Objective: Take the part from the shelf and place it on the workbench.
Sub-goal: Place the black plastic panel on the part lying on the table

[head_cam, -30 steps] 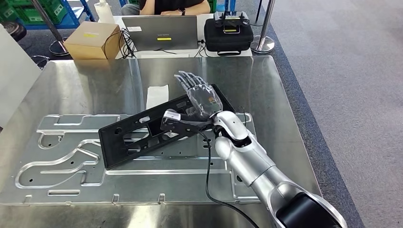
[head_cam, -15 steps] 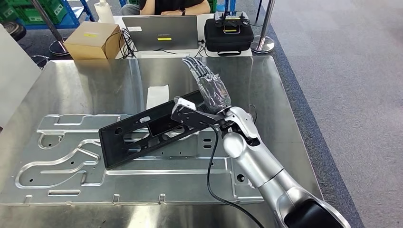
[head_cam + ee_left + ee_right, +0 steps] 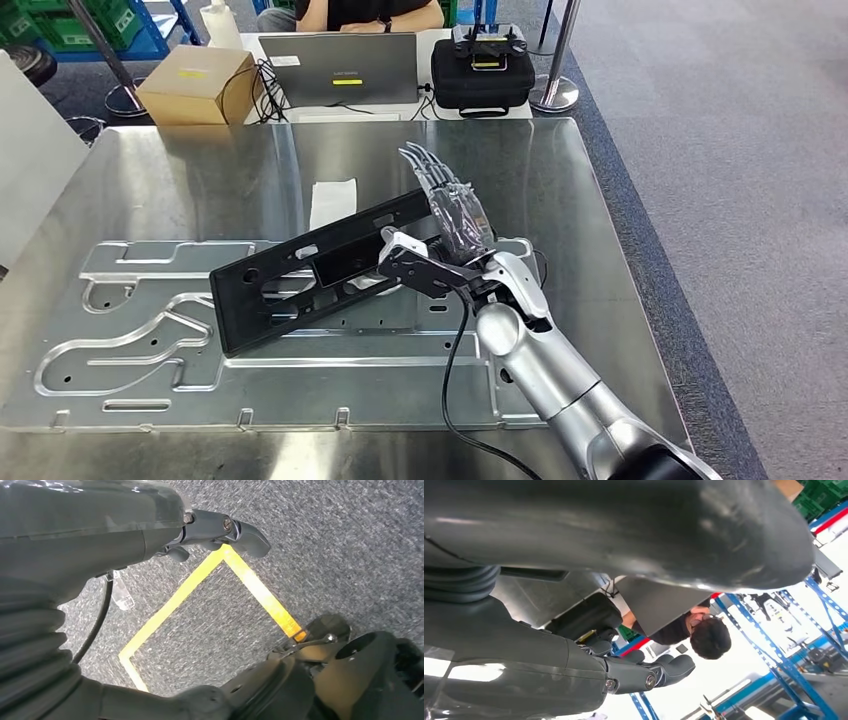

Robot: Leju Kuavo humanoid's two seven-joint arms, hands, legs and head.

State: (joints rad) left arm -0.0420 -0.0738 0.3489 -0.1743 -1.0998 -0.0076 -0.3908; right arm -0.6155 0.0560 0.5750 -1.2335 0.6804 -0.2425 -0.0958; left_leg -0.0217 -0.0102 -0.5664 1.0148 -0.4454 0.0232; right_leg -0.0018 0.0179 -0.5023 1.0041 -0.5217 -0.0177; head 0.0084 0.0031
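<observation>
While our right hand (image 3: 455,215) hovers with fingers (image 3: 425,165) spread, holding nothing, the black part (image 3: 310,275) lies on the worktop (image 3: 200,170); our left hand (image 3: 220,530) hangs, grip unclear.

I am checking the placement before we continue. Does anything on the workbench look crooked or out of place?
The black part lies at an angle across the grooved metal plate, not lined up with its edges. The right hand, fingers spread, holds nothing. Nothing looks spilled or damaged.
</observation>
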